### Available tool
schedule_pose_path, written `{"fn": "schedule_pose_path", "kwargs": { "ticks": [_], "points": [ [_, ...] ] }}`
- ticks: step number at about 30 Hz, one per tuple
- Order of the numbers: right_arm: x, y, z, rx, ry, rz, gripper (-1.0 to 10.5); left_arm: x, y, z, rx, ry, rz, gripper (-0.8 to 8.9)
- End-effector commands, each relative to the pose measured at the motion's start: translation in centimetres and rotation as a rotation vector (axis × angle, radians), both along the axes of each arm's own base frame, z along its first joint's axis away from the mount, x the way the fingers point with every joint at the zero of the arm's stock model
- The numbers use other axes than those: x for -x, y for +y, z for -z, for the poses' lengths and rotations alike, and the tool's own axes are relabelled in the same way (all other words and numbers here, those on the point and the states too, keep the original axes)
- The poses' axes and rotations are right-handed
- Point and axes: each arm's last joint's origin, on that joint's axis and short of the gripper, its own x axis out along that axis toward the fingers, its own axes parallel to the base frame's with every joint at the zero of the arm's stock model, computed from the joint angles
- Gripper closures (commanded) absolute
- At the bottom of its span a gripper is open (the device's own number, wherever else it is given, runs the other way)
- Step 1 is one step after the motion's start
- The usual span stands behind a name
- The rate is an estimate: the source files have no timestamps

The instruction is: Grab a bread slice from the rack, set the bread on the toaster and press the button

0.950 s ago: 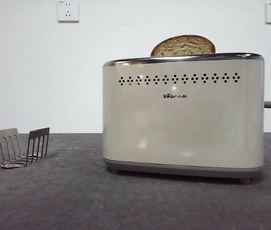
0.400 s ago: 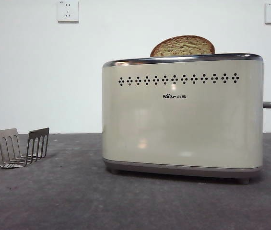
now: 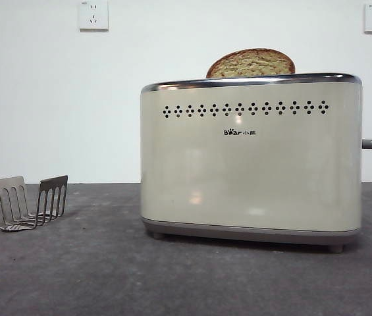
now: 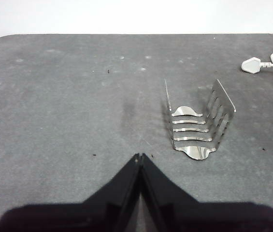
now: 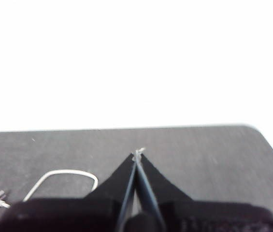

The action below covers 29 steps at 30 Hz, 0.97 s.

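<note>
The slice of bread (image 3: 251,63) is seen standing in the top of the toaster (image 3: 250,158), with only its rounded upper part showing above the chrome rim. The button (image 3: 369,143) sticks out of the narrow end. The rack (image 3: 27,202) stands apart on the dark surface (image 3: 106,276). The left hand (image 4: 140,155) is pressed together near the rack (image 4: 199,121). The right hand (image 5: 137,155) seems pressed together too, a white cable (image 5: 61,181) lying beside it.

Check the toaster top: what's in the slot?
One slice of bread stands in the toaster, its rounded top poking above the chrome rim. Its lower part and the slot interior are hidden by the toaster wall. The rack holds no bread.
</note>
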Motion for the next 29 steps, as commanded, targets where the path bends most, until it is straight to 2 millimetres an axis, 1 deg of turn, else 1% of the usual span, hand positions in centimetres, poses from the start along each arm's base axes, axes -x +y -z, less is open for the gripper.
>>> {"fn": "schedule_pose_path", "kwargs": {
  "ticks": [1, 2, 4, 5, 8, 11, 15, 18, 20, 28, 29],
  "points": [
    [2.1, 0.5, 4.5, 0.061, -0.054, -0.029, 9.5, 0.0, 0.0, 0.3, 0.007, 0.006, -0.005, 8.17],
    [3.1, 0.7, 6.2, 0.087, -0.081, -0.039, 9.5, 0.0, 0.0, 0.3, 0.007, 0.006, -0.005, 8.17],
    [4.5, 0.9, 8.8, 0.130, -0.108, -0.052, 9.5, 0.0, 0.0, 0.3, 0.007, 0.006, -0.005, 8.17],
    [5.3, 0.9, 10.4, 0.154, -0.119, -0.056, 9.5, 0.0, 0.0, 0.3, 0.007, 0.006, -0.005, 8.17],
    [7.3, 1.0, 14.2, 0.175, -0.140, -0.062, 9.5, 0.0, 0.0, 0.3, 0.007, 0.006, -0.005, 8.17],
    [8.7, 1.0, 17.5, 0.148, -0.158, -0.061, 9.5, 0.0, 0.0, 0.3, 0.006, 0.006, -0.005, 8.17],
    [9.7, 1.0, 20.9, 0.082, -0.163, -0.056, 9.5, 0.0, 0.0, 0.3, 0.006, 0.006, -0.005, 8.17],
    [10.1, 1.0, 22.7, 0.032, -0.166, -0.048, 9.5, 0.0, 0.0, 0.3, 0.007, 0.006, -0.005, 8.17],
    [10.3, 0.9, 23.5, 0.021, -0.121, -0.026, 9.5, 0.0, 0.0, 0.3, 0.006, 0.005, -0.005, 8.17],
    [10.9, 0.7, 25.2, 0.036, 0.052, 0.062, 9.5, 0.0, 0.0, 0.3, 0.006, 0.005, -0.005, 8.17],
    [10.9, 0.7, 25.2, 0.036, 0.047, 0.063, 9.5, 0.0, 0.0, 0.3, 0.006, 0.005, -0.005, 8.17]
  ]
}}
